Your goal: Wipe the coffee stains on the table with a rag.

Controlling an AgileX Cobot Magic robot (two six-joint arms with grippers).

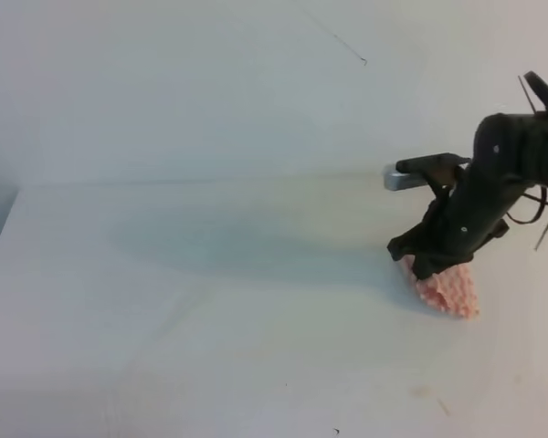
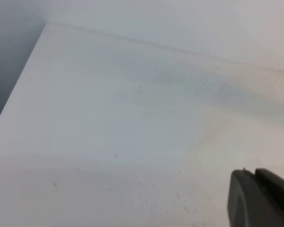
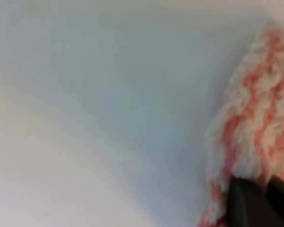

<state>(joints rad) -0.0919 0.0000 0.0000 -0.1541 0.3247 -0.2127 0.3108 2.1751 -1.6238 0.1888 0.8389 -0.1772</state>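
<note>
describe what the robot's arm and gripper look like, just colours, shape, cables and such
The right arm is matte black and chunky, with small pale screw dots on its housing. Thin dark cables loop and stick out at its far side, and a silver-grey part juts out beside it. The right gripper is black too. Of the left gripper only a dark, blocky, rounded tip shows.
</note>
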